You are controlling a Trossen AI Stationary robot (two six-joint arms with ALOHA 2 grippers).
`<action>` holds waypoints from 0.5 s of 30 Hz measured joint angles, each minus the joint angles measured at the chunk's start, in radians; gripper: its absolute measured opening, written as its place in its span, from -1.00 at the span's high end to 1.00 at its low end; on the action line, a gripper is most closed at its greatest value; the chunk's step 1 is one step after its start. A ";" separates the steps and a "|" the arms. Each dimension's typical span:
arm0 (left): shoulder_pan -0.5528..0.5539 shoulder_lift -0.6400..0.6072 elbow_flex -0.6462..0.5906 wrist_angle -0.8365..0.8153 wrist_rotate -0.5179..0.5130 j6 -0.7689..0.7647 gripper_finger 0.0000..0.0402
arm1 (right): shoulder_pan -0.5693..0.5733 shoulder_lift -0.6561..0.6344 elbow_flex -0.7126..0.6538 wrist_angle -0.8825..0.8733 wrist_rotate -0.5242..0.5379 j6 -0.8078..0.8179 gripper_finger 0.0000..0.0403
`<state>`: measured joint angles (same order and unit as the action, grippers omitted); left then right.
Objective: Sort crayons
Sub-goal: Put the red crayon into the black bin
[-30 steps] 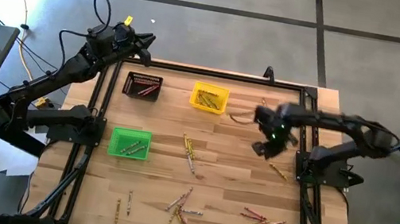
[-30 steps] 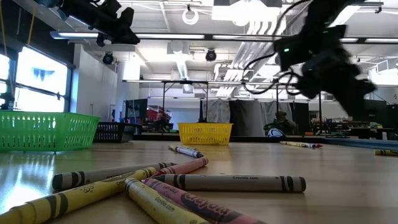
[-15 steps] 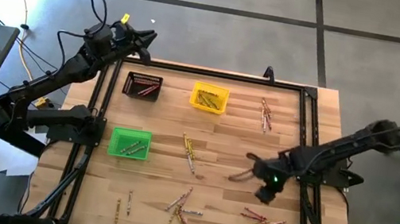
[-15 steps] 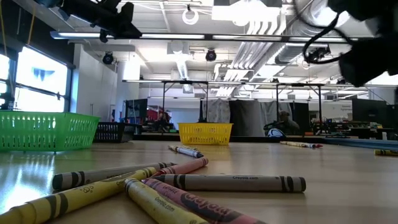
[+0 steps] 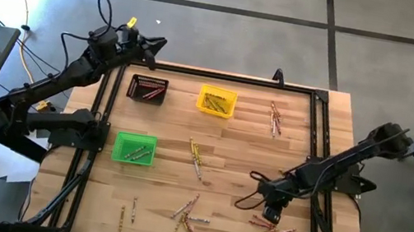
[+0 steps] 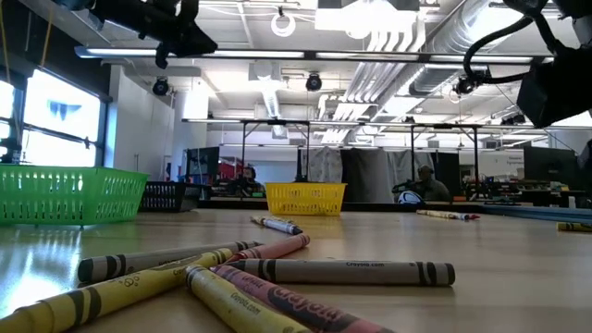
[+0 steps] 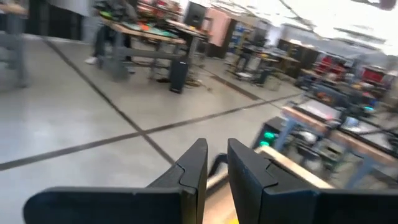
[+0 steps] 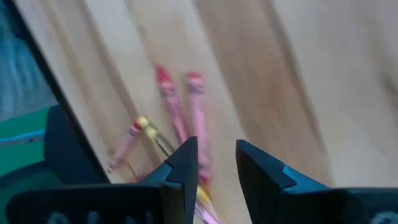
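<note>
- The right gripper [image 5: 268,212] has swung from the far side of the table, near the yellow bin [image 5: 217,101], down to the near right part, at about five o'clock from the table's middle. It now hangs just above a cluster of red and yellow crayons [image 5: 268,228].
- In the right wrist view its fingers [image 8: 186,163] stand a little apart with nothing between them, and two red crayons [image 8: 194,112] lie on the wood straight ahead of the gap.
- My reading: it has finished one trip and is lining up for the next pick, most likely one of those red sticks.
- The left gripper [image 5: 154,43] is starting to move, still off the table's far left corner, at about eleven o'clock, above the black bin [image 5: 147,89]. Its fingers [image 7: 198,163] are nearly together and hold nothing.
- Crayons already sit in the black, yellow and green bin [image 5: 134,148].
- Loose crayons remain: a few at one o'clock [image 5: 275,118], a pair near the middle [image 5: 195,157], a clump at six o'clock [image 5: 188,215] and two at seven o'clock [image 5: 126,213].
- The sort looks far from complete.
</note>
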<state>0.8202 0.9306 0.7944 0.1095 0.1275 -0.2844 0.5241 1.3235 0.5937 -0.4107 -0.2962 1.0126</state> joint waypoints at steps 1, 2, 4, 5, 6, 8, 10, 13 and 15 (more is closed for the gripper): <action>-0.006 0.000 0.000 0.003 0.017 -0.001 0.76 | 0.004 0.016 0.000 0.020 0.000 0.002 0.53; -0.015 0.000 0.000 0.007 0.031 -0.001 0.76 | 0.008 0.030 0.000 0.035 0.001 0.008 0.53; -0.032 0.000 0.000 0.010 0.045 -0.002 0.76 | 0.016 0.062 0.000 0.070 0.001 0.036 0.53; -0.042 0.000 0.000 0.012 0.046 -0.002 0.76 | 0.022 0.074 0.000 0.073 0.001 0.052 0.53; -0.052 0.000 0.000 0.013 0.047 -0.002 0.76 | 0.027 0.088 0.000 0.083 -0.003 0.065 0.53; -0.069 0.000 0.000 0.016 0.047 -0.002 0.76 | 0.037 0.107 0.000 0.109 -0.009 0.087 0.50; -0.085 0.000 0.000 0.017 0.047 -0.002 0.76 | 0.045 0.123 0.000 0.119 -0.009 0.100 0.46; -0.106 0.000 0.000 0.017 0.047 -0.002 0.76 | 0.059 0.136 0.000 0.123 0.001 0.103 0.39; -0.118 0.000 0.000 0.016 0.046 -0.003 0.76 | 0.067 0.145 0.000 0.127 0.006 0.089 0.36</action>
<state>0.7019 0.9306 0.7944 0.1258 0.1738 -0.2870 0.5914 1.4685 0.5941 -0.2836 -0.2898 1.1019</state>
